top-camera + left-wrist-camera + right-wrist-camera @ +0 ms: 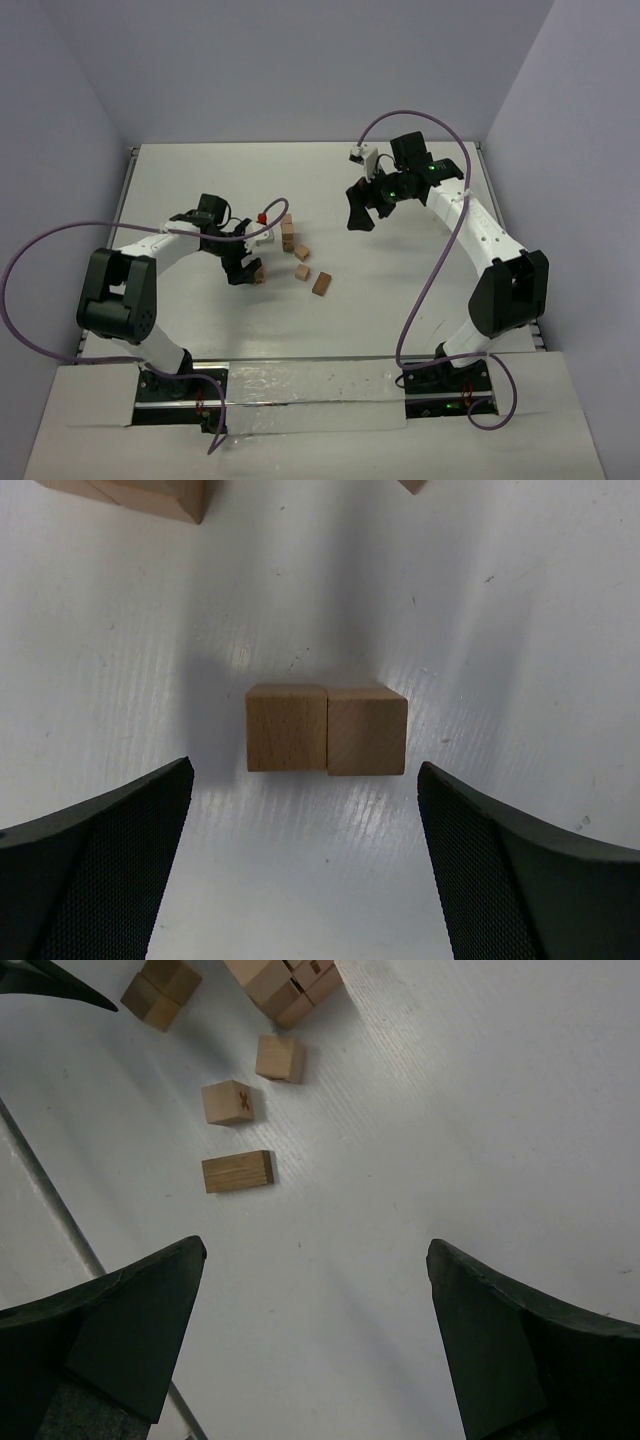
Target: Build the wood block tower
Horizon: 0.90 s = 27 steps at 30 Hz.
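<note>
- Two arms are bolted at the near edge of the bench (400, 310). The left one reaches in toward centre-left, and the right one reaches in from the right side.
- left fingers (100, 870): spread wide, pinching nothing.
- The left wrist view looks straight down on a pair of blocks (327, 730). They lie side by side with faces touching, flat on the bench. They sit in line with the gap between the fingertips and just ahead of them, touching neither finger.
- In the top view that pair sits right at the left fingertips, to the near-left of the other blocks.
- Three single blocks lie to the right of the pair, each apart from the others:
  - oblong-looking block (238, 1171), the one nearest the arm bases.
  - marked block (228, 1102), next back, with a dark mark on a side face.
  - plain block (279, 1058), farther back again, near the column.
- column of blocks (287, 232): one block wide and several long, just beyond the pair, near bench centre. The frame edge cuts it off in the right wrist view. Can't tell whether it stands upright or lies flat.
- right fingers (130, 1340): spread wide with nothing between them. They hover over bare bench, well to the right of all the blocks and farther back than the left fingers.
</note>
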Each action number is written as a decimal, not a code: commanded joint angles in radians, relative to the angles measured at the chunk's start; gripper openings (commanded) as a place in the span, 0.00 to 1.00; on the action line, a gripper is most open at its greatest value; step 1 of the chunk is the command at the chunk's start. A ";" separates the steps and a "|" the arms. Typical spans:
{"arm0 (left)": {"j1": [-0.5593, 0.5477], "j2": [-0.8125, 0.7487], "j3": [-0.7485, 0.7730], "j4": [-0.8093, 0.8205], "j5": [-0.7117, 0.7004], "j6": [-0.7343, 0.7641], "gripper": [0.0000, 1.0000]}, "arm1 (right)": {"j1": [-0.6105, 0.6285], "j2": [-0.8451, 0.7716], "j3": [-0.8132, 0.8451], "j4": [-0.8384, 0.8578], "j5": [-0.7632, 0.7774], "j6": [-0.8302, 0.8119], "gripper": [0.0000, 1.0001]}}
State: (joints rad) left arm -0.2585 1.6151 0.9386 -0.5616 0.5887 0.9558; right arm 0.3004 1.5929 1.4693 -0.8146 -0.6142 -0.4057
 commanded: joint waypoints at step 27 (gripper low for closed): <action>-0.087 0.058 0.046 0.075 -0.047 0.031 0.97 | -0.006 -0.002 -0.003 0.006 -0.039 -0.027 1.00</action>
State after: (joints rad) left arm -0.3304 1.6664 0.9527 -0.5217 0.5431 0.9561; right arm 0.3004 1.5932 1.4647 -0.8150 -0.6296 -0.4171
